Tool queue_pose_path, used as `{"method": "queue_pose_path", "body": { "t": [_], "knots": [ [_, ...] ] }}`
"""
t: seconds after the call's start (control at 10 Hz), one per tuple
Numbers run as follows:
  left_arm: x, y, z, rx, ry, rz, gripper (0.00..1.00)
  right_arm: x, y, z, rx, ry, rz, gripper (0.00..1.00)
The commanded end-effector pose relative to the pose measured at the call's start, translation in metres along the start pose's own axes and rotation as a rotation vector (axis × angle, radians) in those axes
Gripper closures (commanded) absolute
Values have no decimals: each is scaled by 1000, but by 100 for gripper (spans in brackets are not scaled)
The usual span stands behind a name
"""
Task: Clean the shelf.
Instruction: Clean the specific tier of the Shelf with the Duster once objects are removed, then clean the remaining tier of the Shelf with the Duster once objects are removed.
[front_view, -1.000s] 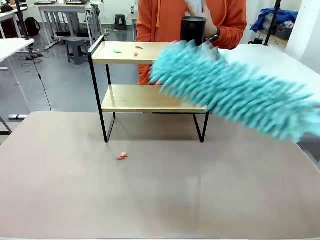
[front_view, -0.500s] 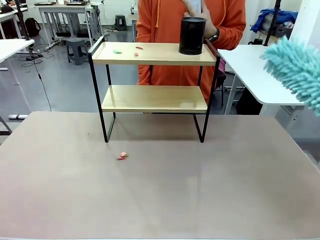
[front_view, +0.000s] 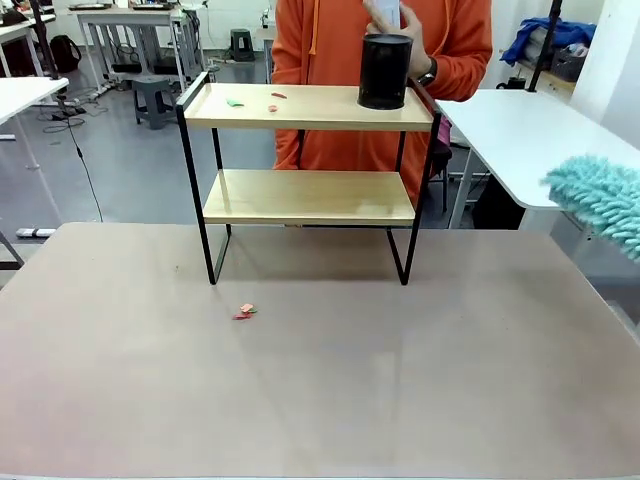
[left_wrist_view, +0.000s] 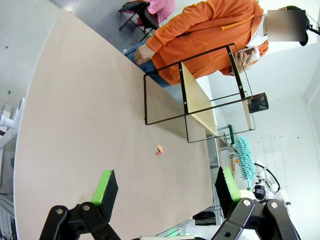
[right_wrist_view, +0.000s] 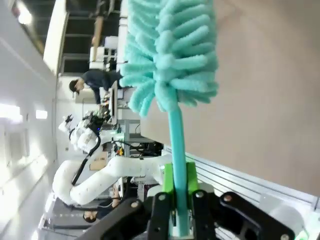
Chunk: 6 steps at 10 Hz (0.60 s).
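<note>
Right fingers (right_wrist_view: 167, 186) pinch a fluffy teal duster (right_wrist_view: 167, 50) by its slim handle; left fingers (left_wrist_view: 106, 188) spread wide.

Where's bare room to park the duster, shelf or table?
The shelf's lower board is bare. The top board is free between the scraps at its left and the black cylinder at its right end. The table is open in front, bar small bits near the left leg.

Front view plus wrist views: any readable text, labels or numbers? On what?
No readable text in any view.
Black canister on the shelf: no label visible.
Duster: plain, no print.
Background clutter: too small to tell.
</note>
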<state>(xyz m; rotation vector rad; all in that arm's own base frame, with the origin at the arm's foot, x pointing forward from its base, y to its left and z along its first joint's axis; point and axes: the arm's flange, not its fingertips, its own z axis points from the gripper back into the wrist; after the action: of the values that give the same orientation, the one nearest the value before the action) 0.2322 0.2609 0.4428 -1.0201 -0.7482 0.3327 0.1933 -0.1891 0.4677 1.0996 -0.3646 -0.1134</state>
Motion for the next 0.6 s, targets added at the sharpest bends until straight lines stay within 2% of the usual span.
{"method": "queue_pose_path", "body": {
  "t": [0.0,0.5],
  "knots": [
    [-1,0,-2,-18,-12,-21,0,-10,1,3,35,16,61,100],
    [-1,0,-2,-18,-12,-21,0,-10,1,3,35,16,61,100]
  ]
}}
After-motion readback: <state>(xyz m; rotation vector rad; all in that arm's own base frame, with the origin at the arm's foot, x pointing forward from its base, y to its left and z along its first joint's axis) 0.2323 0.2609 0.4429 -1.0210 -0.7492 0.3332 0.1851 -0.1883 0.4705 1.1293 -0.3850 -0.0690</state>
